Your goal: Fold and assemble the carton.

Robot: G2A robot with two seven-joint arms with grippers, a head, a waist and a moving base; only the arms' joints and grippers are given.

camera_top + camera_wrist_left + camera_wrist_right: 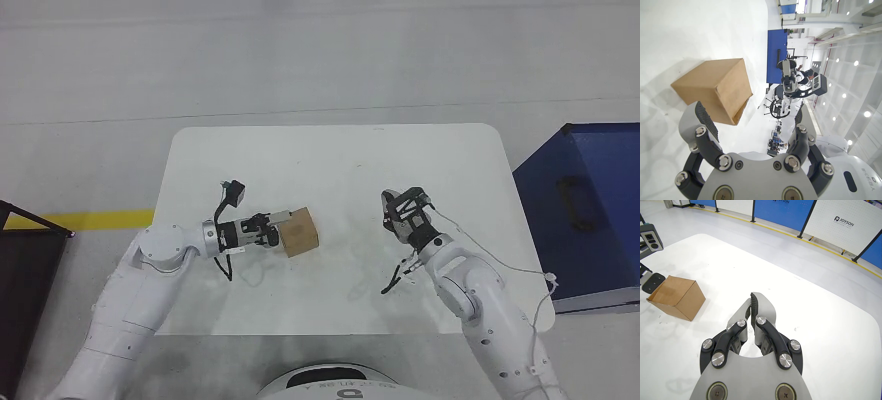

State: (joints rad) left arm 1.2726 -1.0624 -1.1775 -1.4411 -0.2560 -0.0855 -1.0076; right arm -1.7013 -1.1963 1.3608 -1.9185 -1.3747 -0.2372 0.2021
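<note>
Jaws of left gripper [750, 109] stood open at open end of carton [715, 89], likely bracing it for flap folding. Carton lay on table [350, 160], toward left arm's side. Right gripper [751, 300]: jaws closed on nothing, held well apart, seemingly awaiting turn.

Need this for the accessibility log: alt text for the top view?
A brown carton lies on a white table, with the open left gripper right beside it. The right gripper is shut, well apart from the carton. A blue bin stands on the floor past the table's edge.
</note>
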